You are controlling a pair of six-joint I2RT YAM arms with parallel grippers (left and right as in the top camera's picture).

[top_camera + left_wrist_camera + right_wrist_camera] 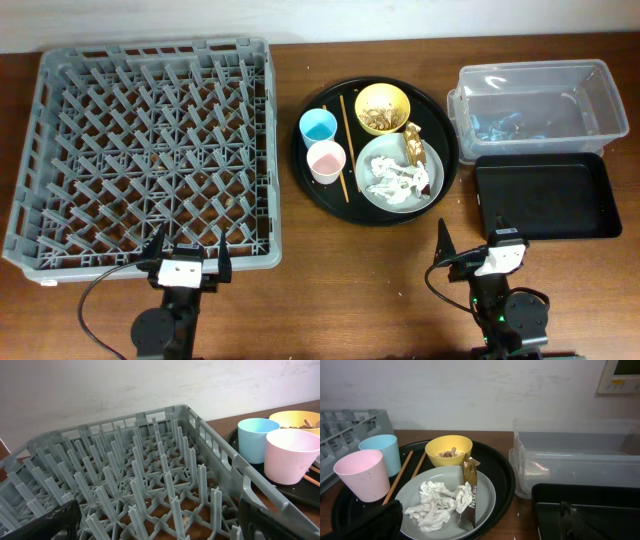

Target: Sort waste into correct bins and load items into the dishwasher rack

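Note:
A round black tray (305,170) holds a pale grey plate (432,160) with crumpled white tissue (392,181) and a gold-brown wrapper (416,150), a yellow bowl (382,107) of beige food scraps, a light blue cup (318,126), a pink-white cup (325,160) and wooden chopsticks (345,145). The grey dishwasher rack (150,150) lies at the left. The clear tub (540,100) and shallow black tray (545,195) lie at the right. My left gripper (187,258) is open at the rack's near edge (160,525). My right gripper (470,250) is open near the table front, facing the plate (485,490) and tissue (440,502).
The clear tub (575,460) has bluish bits on its floor. A white wall stands behind the table. Bare brown tabletop (350,290) lies between the two arms and in front of the round tray.

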